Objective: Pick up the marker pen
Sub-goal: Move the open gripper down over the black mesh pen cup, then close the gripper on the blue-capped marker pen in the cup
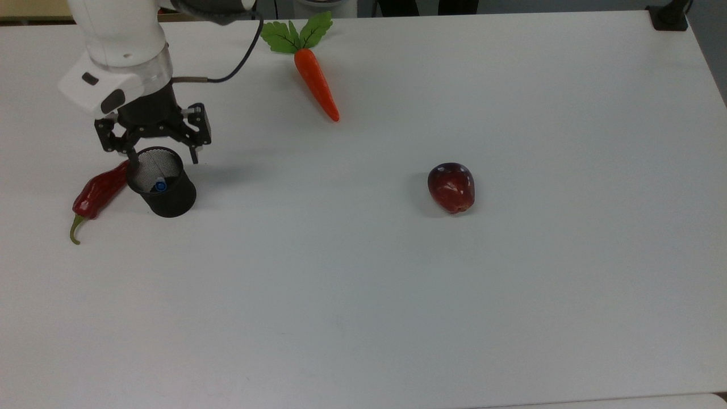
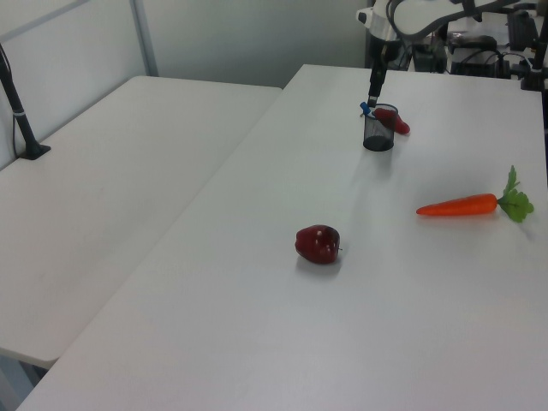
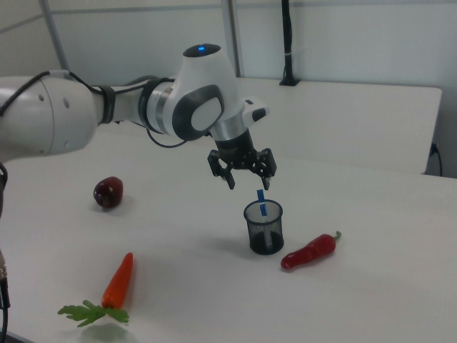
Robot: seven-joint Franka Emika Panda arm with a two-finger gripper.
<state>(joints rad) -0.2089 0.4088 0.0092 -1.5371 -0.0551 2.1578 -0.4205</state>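
The pincer point(image 1: 162, 157) is hanging just above the far rim of a black mesh cup point(image 1: 164, 193) with its fingers spread apart and gripping nothing, and the marker pen point(image 3: 261, 202) is standing tilted inside that cup directly beneath it, its blue end poking above the rim. A red chili point(image 1: 96, 193) is lying against the cup on the top view's left of the pincer, while a carrot point(image 1: 316, 82) and a dark red apple point(image 1: 451, 187) are sitting well apart from it on the white table point(image 1: 397, 284), toward the top view's right.
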